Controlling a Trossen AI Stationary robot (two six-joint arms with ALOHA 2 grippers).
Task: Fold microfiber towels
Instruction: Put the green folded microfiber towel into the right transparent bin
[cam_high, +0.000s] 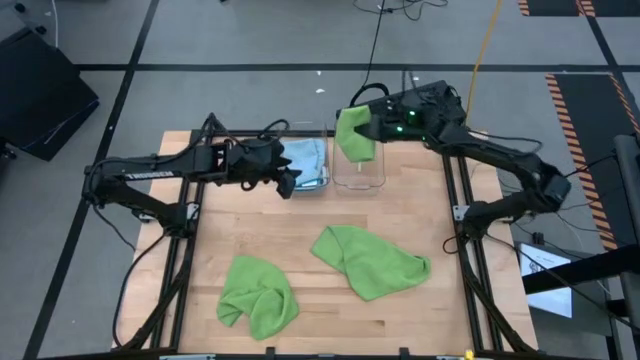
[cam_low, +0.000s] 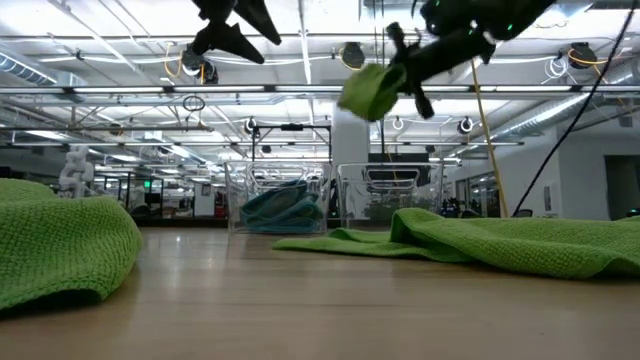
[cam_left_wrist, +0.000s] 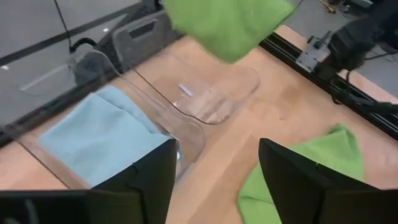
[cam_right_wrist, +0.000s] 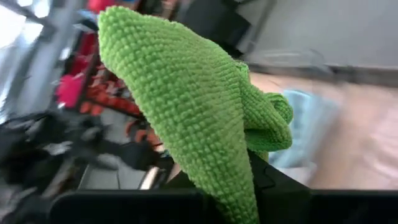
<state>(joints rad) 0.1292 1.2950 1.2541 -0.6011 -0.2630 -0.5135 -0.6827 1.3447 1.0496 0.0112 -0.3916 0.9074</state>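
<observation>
Folded green towel (cam_high: 354, 133) aloft; two green towels (cam_high: 370, 260) crumpled.

Right wrist view. A lime green microfiber towel (cam_right_wrist: 193, 118), folded into a thick bundle with a coarse, beaded weave, fills the centre and rises from the dark fingers (cam_right_wrist: 273, 186) of the right claw (cam_right_wrist: 242, 186), which are clamped on its lower part. A rounded fold of the same towel bulges beside the main peak. Behind it lies a pale blue cloth (cam_right_wrist: 305, 124), blurred, in a clear bin on the light wooden table (cam_right_wrist: 360, 143). The remaining background is out of focus.
</observation>
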